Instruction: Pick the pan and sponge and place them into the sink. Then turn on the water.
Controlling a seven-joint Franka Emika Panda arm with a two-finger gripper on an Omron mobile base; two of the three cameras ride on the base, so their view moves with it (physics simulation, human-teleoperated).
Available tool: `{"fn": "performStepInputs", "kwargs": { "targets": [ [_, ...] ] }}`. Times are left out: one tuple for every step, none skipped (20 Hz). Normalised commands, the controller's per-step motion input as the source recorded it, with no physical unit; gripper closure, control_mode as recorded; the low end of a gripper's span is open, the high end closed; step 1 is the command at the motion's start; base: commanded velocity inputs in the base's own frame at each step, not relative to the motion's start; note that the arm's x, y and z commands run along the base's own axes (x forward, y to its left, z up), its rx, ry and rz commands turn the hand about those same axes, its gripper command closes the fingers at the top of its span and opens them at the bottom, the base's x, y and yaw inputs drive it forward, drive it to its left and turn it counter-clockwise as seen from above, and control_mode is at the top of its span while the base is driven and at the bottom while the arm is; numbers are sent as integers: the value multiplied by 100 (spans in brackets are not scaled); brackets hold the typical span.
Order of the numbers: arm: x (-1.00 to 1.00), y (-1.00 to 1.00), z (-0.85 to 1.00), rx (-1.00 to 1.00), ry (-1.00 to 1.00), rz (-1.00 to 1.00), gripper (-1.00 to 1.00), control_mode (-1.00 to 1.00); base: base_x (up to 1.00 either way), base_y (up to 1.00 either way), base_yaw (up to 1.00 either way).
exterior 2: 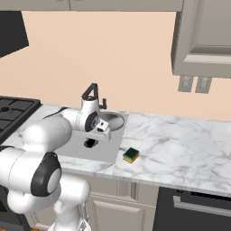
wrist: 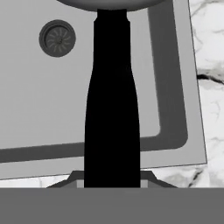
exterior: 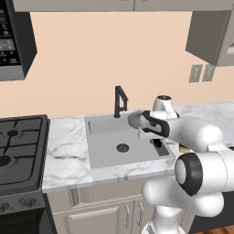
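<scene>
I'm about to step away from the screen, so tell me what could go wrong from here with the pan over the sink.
1. The hand holds the pan only by its long black handle, so the bowl could tip or twist in the grip.
2. The pan hangs near the sink rim by the faucet; a careless lowering might knock either.
3. The sponge sits close to the counter's front edge and could be nudged off later.

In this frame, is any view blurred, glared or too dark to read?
Left base view: flat even light, sink sharp. Right base view: crisp, sponge has a small soft shadow. Hand view: pan handle renders pure black, no surface detail; drain sharp.
</scene>
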Motion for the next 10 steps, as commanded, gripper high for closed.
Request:
{"fn": "performStepInputs", "kwargs": {
  "targets": [
    [-2, 26, -7, 0, 0, -15, 100, -100, 0, 0, 0],
    [-3, 26, -6, 1, 0, -15, 100, -100, 0, 0, 0],
    [-3, 25, -6, 1, 0, -15, 100, -100, 0, 0, 0],
    [-3, 24, -6, 2, 0, -15, 100, -100, 0, 0, 0],
    [-3, 23, -6, 2, 0, -15, 100, -100, 0, 0, 0],
    [-2, 22, -7, 2, 0, -16, 100, -100, 0, 0, 0],
    [-2, 21, -6, 2, 0, -16, 100, -100, 0, 0, 0],
    [-2, 21, -5, 2, 0, -16, 100, -100, 0, 0, 0],
    [-1, 21, -5, 2, 0, -16, 100, -100, 0, 0, 0],
    [-1, 21, -4, 2, 1, -15, 100, -100, 0, 0, 0]
  ]
}}
